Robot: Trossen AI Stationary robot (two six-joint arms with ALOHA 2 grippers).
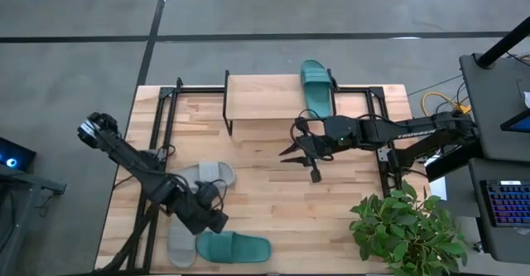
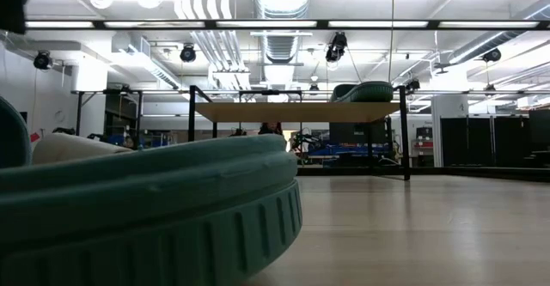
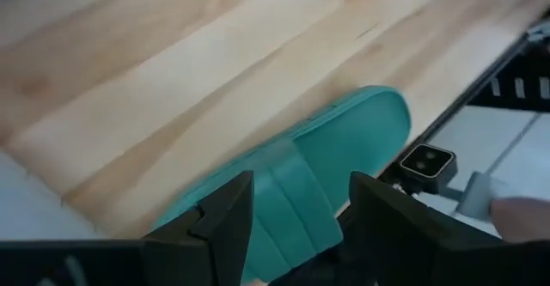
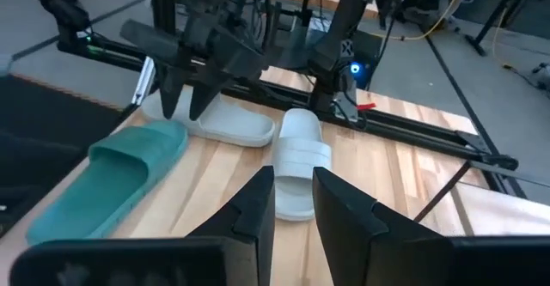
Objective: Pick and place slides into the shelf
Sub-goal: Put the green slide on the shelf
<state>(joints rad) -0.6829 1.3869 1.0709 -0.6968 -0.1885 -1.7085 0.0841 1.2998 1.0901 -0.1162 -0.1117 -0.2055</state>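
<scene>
Low view: nearest the lens, the ribbed sole edge of a teal slide (image 2: 155, 213) fills the lower left, lying on the tabletop (image 2: 430, 234); farther back stands the shelf (image 2: 296, 112), with a second teal slide (image 2: 369, 91) resting on the right end of its plank. High view: the shelf (image 1: 265, 98) sits at the far middle of the tabletop (image 1: 265, 201), and the second teal slide (image 1: 315, 88) lies on its right part, toe pointing toward the near edge. The right hand (image 1: 291, 147) hovers just in front of the shelf, near its right half, fingers a narrow way apart and holding nothing. The left hand (image 1: 217, 222) is well above the tabletop at the near left, over the left end of the teal slide (image 1: 234, 247) at the near edge. Two grey slides lie there too: one grey slide (image 1: 207, 175) behind the left arm, the other grey slide (image 1: 181, 243) touching the teal one's left end. Left wrist view: the left hand (image 3: 292, 222) has its fingers moderately spread, hovering well above the strap of the teal slide (image 3: 344, 157) without visibly clamping it. Right wrist view: the right hand (image 4: 294, 204) shows its fingers close together and empty; beyond them lie both grey slides (image 4: 296, 161) and the teal slide (image 4: 112, 183), with the left hand (image 4: 185, 106) poised over the teal one's end.
</scene>
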